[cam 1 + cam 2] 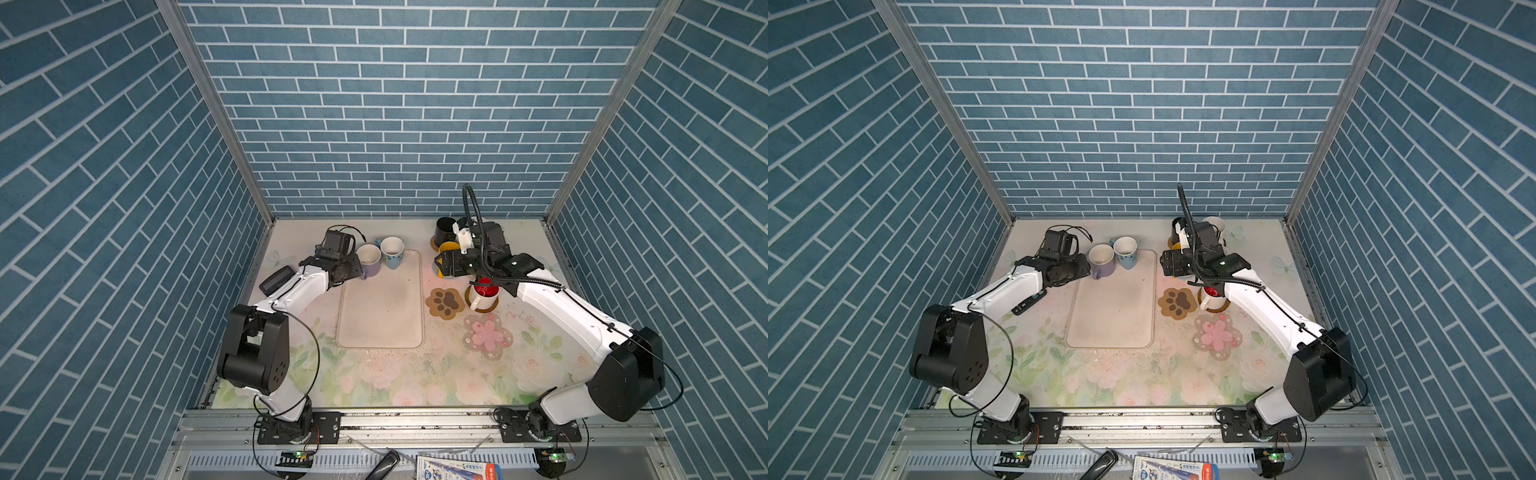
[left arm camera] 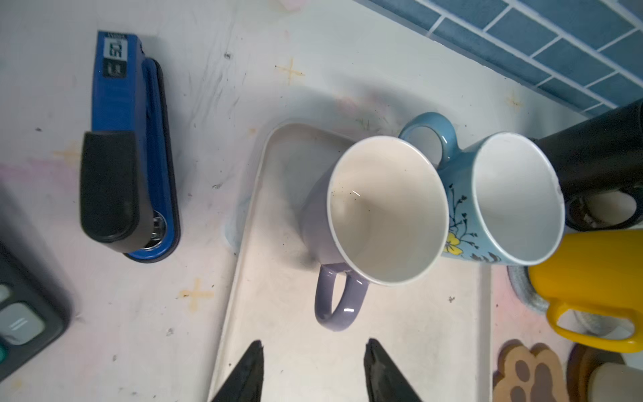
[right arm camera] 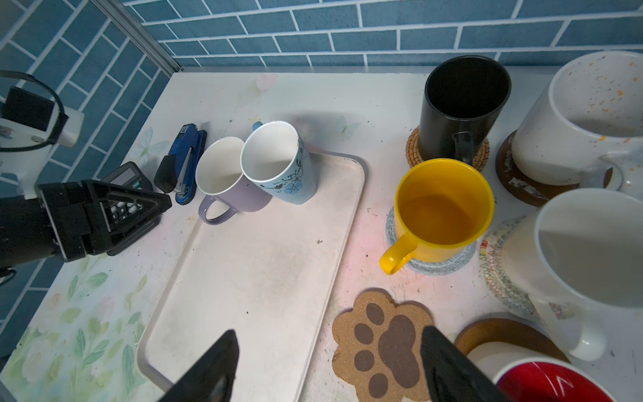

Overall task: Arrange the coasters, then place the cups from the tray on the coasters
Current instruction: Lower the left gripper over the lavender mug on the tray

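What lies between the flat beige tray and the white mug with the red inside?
The brown paw-shaped cork coaster, flat and without a cup; both top views show it.

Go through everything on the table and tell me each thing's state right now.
lavender mug: upright on tray
light blue mug: on tray, touching lavender mug
yellow mug: on blue knit coaster
black mug: on tan woven coaster
speckled white mug: on far brown disc
plain white mug: on whitish woven coaster
red-inside mug: on near brown disc
paw coaster: bare
flower coaster: bare
left gripper: open, empty
right gripper: open, empty
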